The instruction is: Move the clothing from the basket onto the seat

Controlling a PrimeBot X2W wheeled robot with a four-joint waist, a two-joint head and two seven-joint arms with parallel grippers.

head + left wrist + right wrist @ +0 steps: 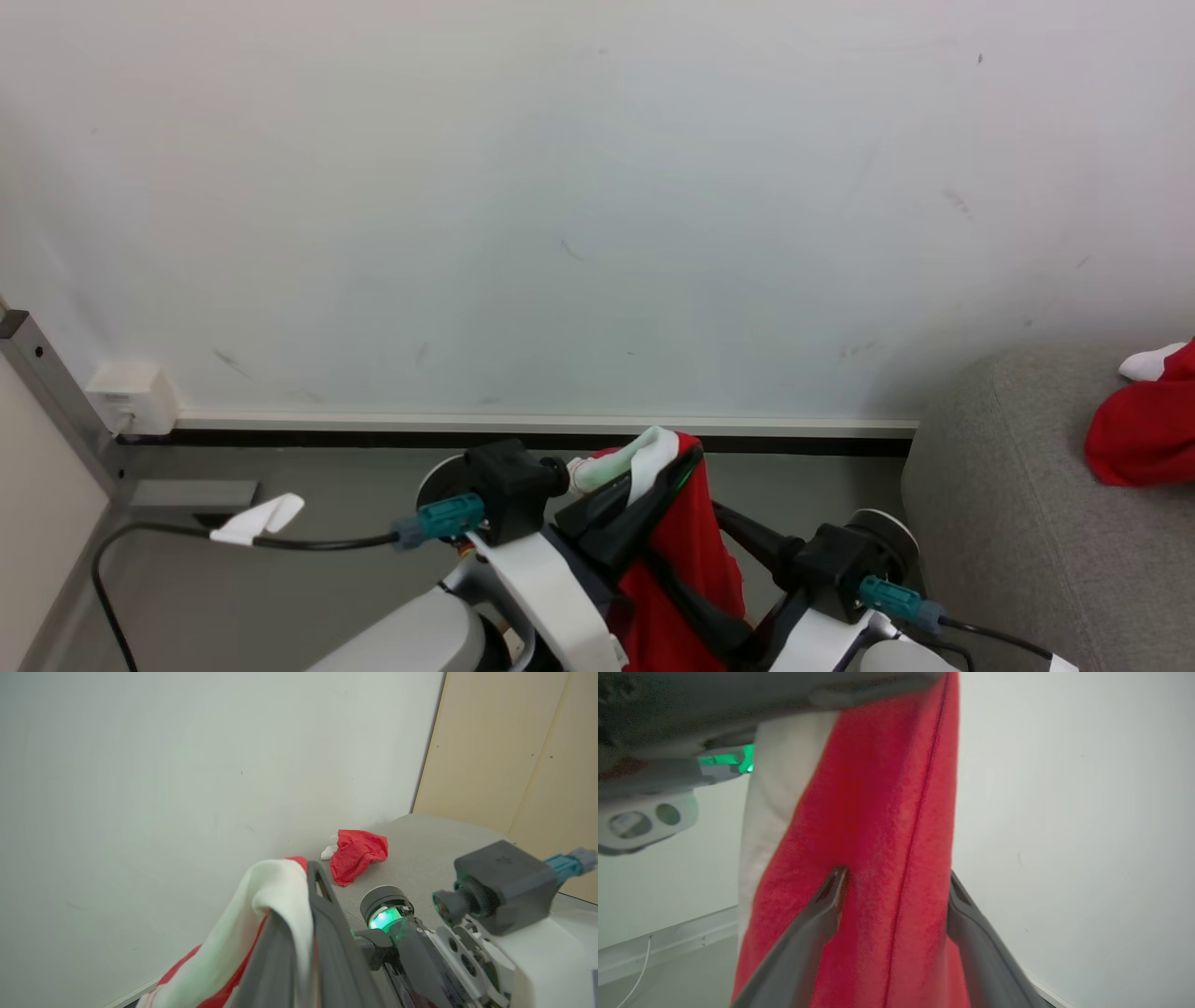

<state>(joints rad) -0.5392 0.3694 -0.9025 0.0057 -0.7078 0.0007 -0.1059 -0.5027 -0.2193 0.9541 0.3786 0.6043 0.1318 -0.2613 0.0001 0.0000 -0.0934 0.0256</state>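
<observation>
Left pincer [680, 465]: clenched on the top edge of the red garment [686, 551]. The white trim [644, 457] folds over its fingertips.
Right pincer [895, 879]: released, jaws spread wide. One finger stands on each side of the hanging cloth and neither pinches it.
Held garment: hangs straight down from the left pincer, between the two pincers.
Seat [1008, 523]: to the right of the right pincer, well apart from the held garment.
Second garment [1144, 429]: lies on the seat beyond the right pincer, with a small white piece [1153, 359] touching it.
Handling: we judge the cloth light, soft and limp. It will sag, swing and hold no shape. It is not fragile, but a thin pinch may slip off it.
Grip point: we advise gripping the bunched trim edge, where the layers are thickest. A second hold lower down, near the stitched seam [920, 826] between the right pincer's fingers, would shorten the drape.
Risk: we expect the trailing end could drag on the seat's rounded edge.
</observation>
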